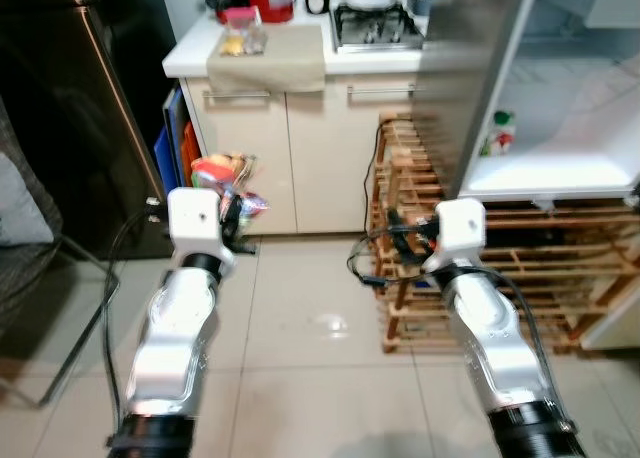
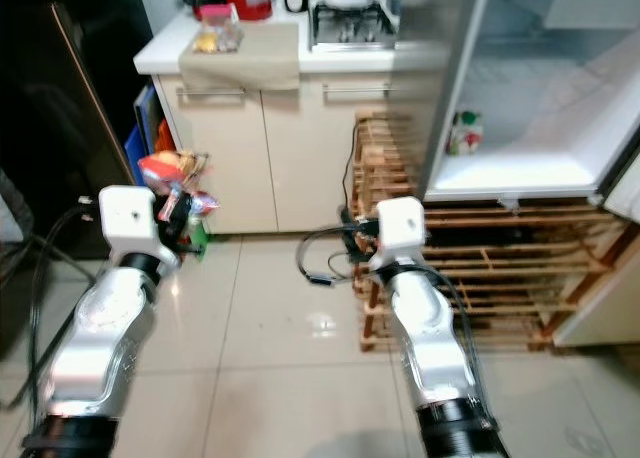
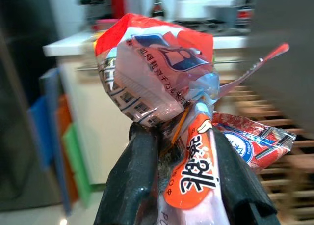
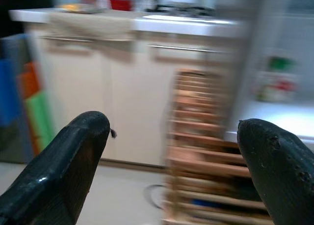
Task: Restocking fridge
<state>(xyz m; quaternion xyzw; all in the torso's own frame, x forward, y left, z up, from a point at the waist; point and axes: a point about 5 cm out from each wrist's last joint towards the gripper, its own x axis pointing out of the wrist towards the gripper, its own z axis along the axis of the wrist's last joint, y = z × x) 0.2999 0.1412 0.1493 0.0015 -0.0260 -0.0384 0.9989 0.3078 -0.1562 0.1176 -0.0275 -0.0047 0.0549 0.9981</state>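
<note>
Two arms up in front of us, and we're mid-carry w/ the goods. Left gripper is clamped on a crinkly snack packet, red, white and orange, pinched at its gathered neck so the puffed part stands above the fingers; a second wrapper pokes out beside it, can't tell if it's separate. Right gripper is spread wide, nothing between the fingers. Ahead on our right the fridge stands open, white shelf bare apart from a small green-capped bottle near its left end. A wooden rack sits low in front of and under that shelf, w/ a cable looped by it. Counter w/ a beige cloth is straight ahead. As we read it, the step is bringing the packet over to the shelf. Best approach: turn right, keep the grip firm since the film looks slippery, lift clear of the rack, and aim for the bare stretch away from the bottle.
</note>
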